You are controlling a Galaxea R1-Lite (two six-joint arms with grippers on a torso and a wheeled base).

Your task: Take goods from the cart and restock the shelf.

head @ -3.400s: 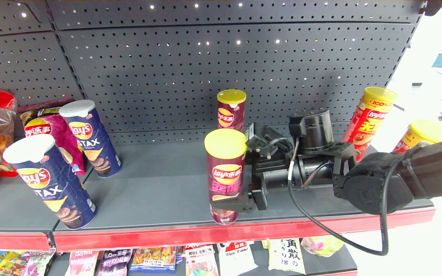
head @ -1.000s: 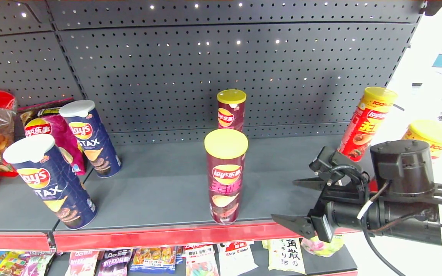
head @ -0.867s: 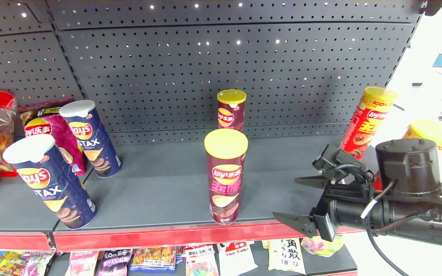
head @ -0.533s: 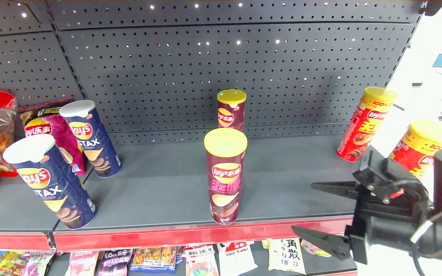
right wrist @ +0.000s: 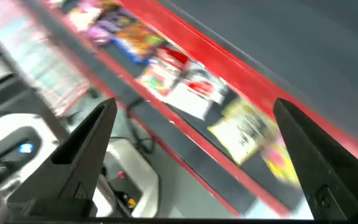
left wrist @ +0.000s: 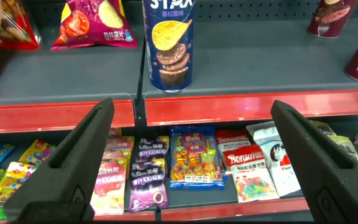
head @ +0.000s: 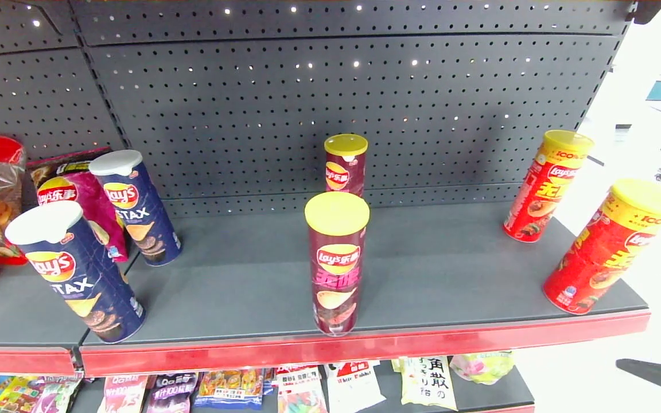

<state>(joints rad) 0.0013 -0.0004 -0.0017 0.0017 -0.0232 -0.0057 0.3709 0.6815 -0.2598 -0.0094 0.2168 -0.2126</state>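
A maroon chip can with a yellow lid (head: pixel 336 264) stands upright at the front edge of the grey shelf (head: pixel 238 287), with nothing holding it. A second maroon can (head: pixel 345 163) stands behind it by the pegboard. My right gripper is low and off to the right of the shelf; one dark finger (head: pixel 660 378) pokes in at the lower right corner. In the right wrist view my right gripper (right wrist: pixel 194 106) is open and empty over the blurred lower shelf. My left gripper (left wrist: pixel 191 109) is open and empty, facing the red shelf edge (left wrist: pixel 229 102) below a navy can (left wrist: pixel 168 43).
Two red cans (head: pixel 545 186) (head: pixel 609 246) stand at the shelf's right end. Two navy cans (head: pixel 75 272) (head: pixel 135 206) and chip bags (head: pixel 72 195) are on the left. Snack packets (head: pixel 353 384) fill the lower shelf. Bare shelf lies either side of the maroon cans.
My right gripper let go of the front maroon can, opened, and drew back to the right, almost out of the head view. The can stays upright at the shelf's front.
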